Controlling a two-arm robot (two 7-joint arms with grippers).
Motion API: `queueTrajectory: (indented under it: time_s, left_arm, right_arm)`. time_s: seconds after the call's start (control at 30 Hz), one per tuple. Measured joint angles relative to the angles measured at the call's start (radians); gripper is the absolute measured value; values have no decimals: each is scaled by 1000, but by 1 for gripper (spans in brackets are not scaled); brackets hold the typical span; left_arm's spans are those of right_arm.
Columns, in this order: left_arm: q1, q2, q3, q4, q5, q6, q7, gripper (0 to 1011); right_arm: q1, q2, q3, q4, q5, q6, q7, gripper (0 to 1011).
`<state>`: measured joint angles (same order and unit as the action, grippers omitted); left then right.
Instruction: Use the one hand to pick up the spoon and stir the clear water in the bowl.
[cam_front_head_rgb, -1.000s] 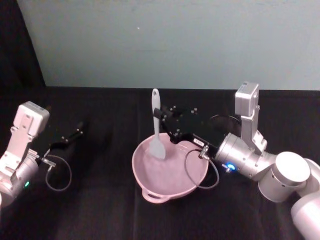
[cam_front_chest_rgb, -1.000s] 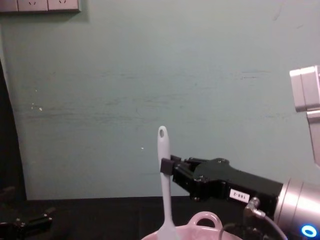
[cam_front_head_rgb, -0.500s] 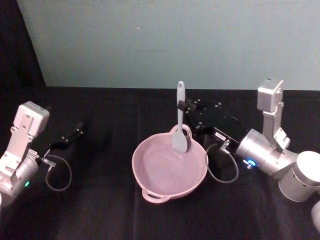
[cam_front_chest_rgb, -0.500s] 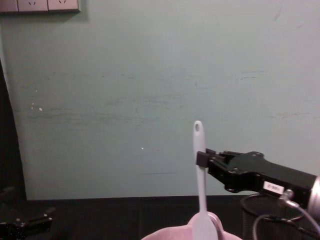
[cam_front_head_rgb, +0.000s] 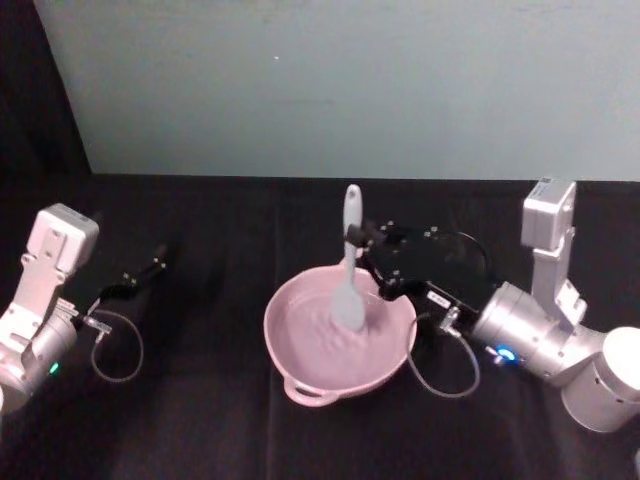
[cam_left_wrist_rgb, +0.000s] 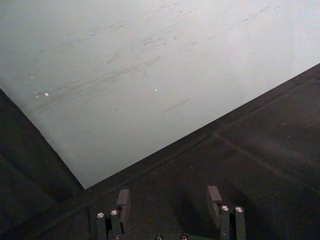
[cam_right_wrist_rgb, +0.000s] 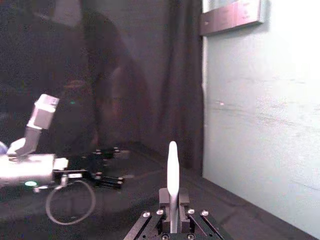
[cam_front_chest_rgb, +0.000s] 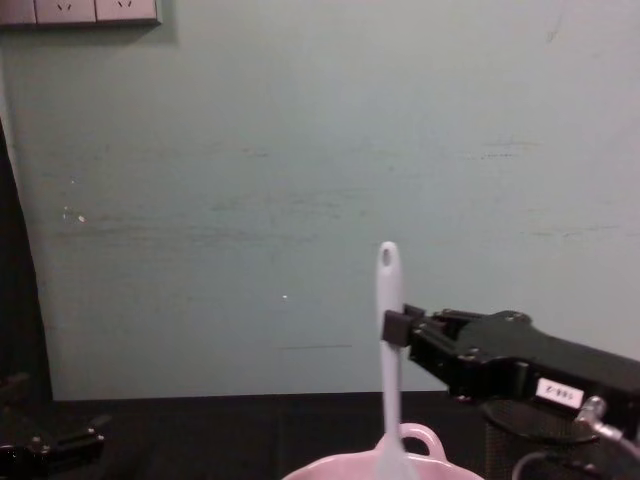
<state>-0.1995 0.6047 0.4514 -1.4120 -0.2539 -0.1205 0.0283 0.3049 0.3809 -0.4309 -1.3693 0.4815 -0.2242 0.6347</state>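
The right gripper (cam_front_head_rgb: 355, 235) reaches in from the right, level with the far rim of the bowl (cam_front_head_rgb: 300, 380). The spoon (cam_front_head_rgb: 348, 270) stands nearly upright at its fingertips, with the holed handle end above them. The flat head hangs below, down inside the pink bowl, where the water surface looks rippled. In the chest view the spoon (cam_front_chest_rgb: 388, 350) rises just in front of the bowl's loop handle (cam_front_chest_rgb: 420, 440), and a black wire-mesh cup (cam_front_chest_rgb: 510, 440) stands behind to the right.

The bowl sits on a black-draped table (cam_front_head_rgb: 200, 420) before a pale teal wall (cam_front_head_rgb: 300, 80) — a dark curtain (cam_front_head_rgb: 40, 90) hangs at the left.

The right gripper's fingers are clamped on the spoon's handle, below the hole — the right wrist view shows the handle (cam_right_wrist_rgb: 172, 170) pinched between them. The left gripper (cam_left_wrist_rgb: 167, 197) rests low at the table's left, its fingers spread apart and holding nothing.
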Motion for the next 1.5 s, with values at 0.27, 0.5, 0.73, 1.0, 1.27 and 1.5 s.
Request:
queueTrajectory:
  time_s: [0.27,0.5,0.73,1.0,1.27,1.5]
  left_arm:
    - [0,0,0,0,0,0,0,1005]
    - [0,0,0,0,0,0,0,1005]
    - [0,0,0,0,0,0,0,1005]
    - [0,0,0,0,0,0,0,1005]
    - [0,0,0,0,0,0,0,1005]
    - [0,0,0,0,0,0,0,1005]
  right_arm:
    - [18,-34,-48,18,11,5,34,108]
    - [75,-77,-79,89,5,-6,48,108]
    - [135,-112,-94,181,-27,-31,43,108]
    - [151,-116,-74,210,-56,-48,6,108]
    - [119,-89,-35,181,-60,-47,-23,108]
    - [71,-55,1,129,-52,-35,-39,108]
